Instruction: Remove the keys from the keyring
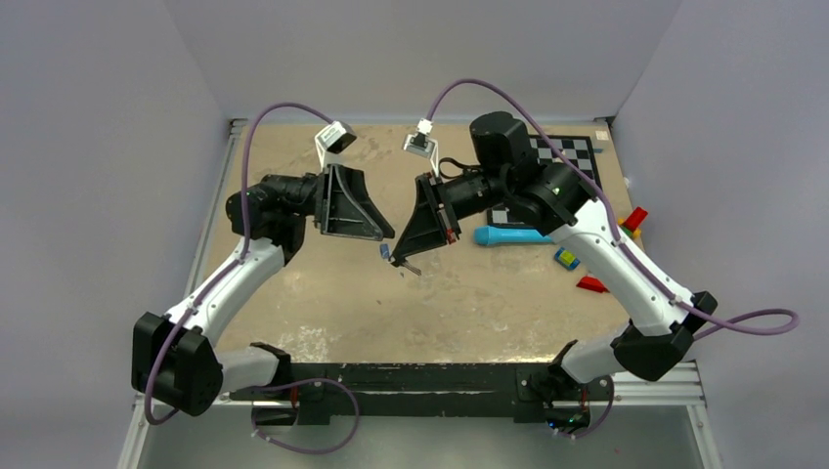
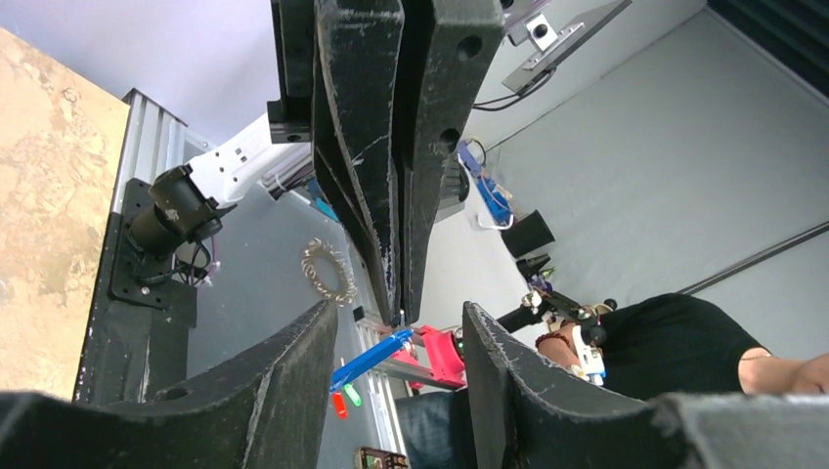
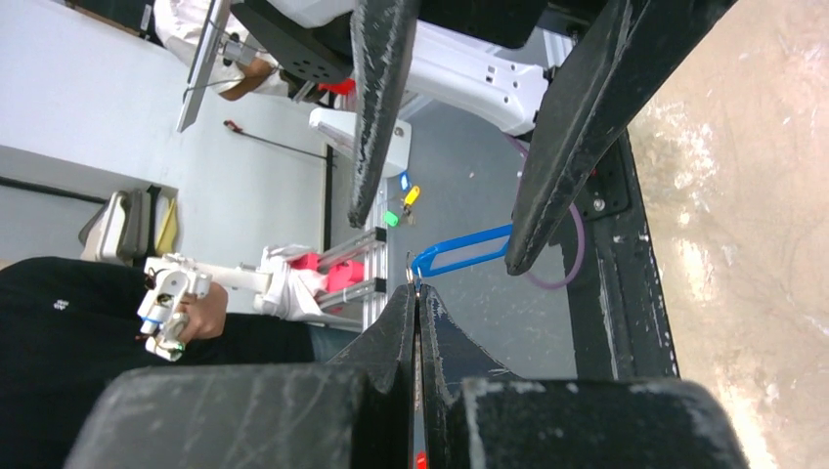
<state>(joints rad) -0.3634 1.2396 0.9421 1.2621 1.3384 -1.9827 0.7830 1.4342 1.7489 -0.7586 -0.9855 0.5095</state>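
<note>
The keys are a bright blue oval tag [image 3: 459, 252] joined to a thin grey metal loop [image 3: 410, 266], held in the air above the table's middle [image 1: 384, 252]. My right gripper [image 3: 415, 291] is shut on that metal loop at its very tips. Facing it from the left, my left gripper [image 2: 399, 318] is open, and the blue tag [image 2: 371, 360] hangs between its fingers. In the right wrist view, one left fingertip [image 3: 516, 256] touches the tag's far end. I cannot tell key from ring in the metal bit.
On the table to the right lie a light-blue tube-shaped tool [image 1: 508, 235], a small blue-and-yellow block [image 1: 565, 258] and red pieces [image 1: 591, 284]. A checkerboard [image 1: 567, 151] sits at the back right. The right arm's elbow reaches over these things.
</note>
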